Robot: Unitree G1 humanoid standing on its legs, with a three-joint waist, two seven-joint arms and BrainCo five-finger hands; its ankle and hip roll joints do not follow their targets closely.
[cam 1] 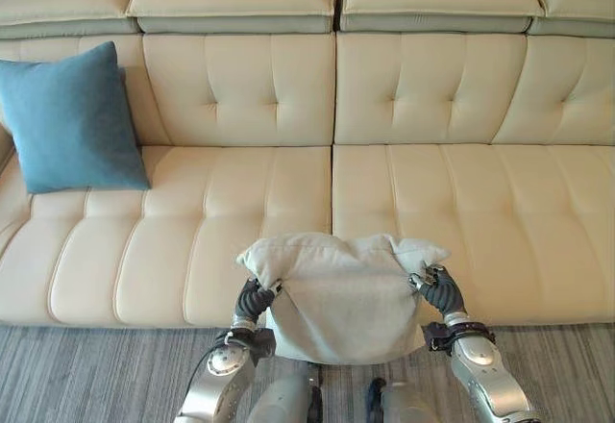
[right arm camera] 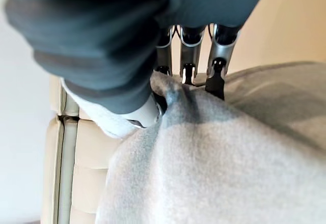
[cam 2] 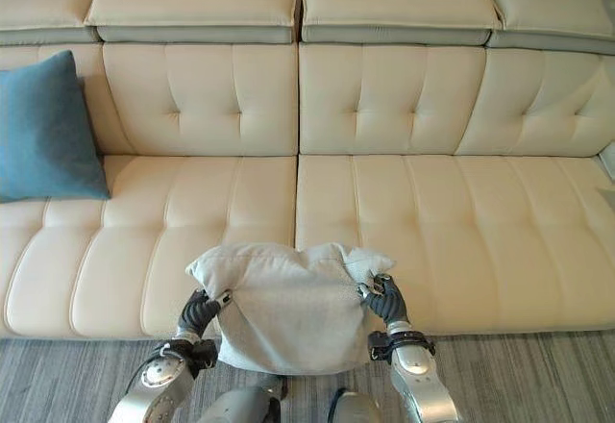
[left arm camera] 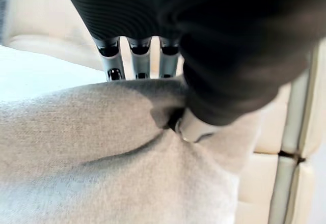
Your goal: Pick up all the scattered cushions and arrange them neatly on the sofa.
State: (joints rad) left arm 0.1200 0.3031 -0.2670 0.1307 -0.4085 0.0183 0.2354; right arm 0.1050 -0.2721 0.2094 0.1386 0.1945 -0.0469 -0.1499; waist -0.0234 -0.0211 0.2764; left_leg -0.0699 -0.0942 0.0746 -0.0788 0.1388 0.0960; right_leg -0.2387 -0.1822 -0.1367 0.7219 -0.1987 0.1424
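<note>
In the left eye view, a pale grey fabric cushion (cam 1: 344,300) is held up at the front edge of the cream tufted leather sofa (cam 1: 461,192), pinched at its two upper corners by the left hand (cam 1: 255,298) and the right hand (cam 1: 437,288), while a square teal fabric cushion (cam 1: 69,120) is seen leaning against the backrest at the sofa's left end, cut off at the frame edge in the right eye view. In the left wrist view, the fingers (left arm camera: 138,63) are partly hidden behind the grey cloth, the thumb pressed into a fold, so the hand is clamped on the cushion. In the right wrist view, the right hand's fingers (right arm camera: 189,56) are likewise curled over the bunched corner, with sofa cushions, a seam and pale wall visible beyond.

Grey cushion (cam 1: 341,303) at sofa (cam 1: 192,250) front; teal cushion (cam 1: 69,120) upright
</note>
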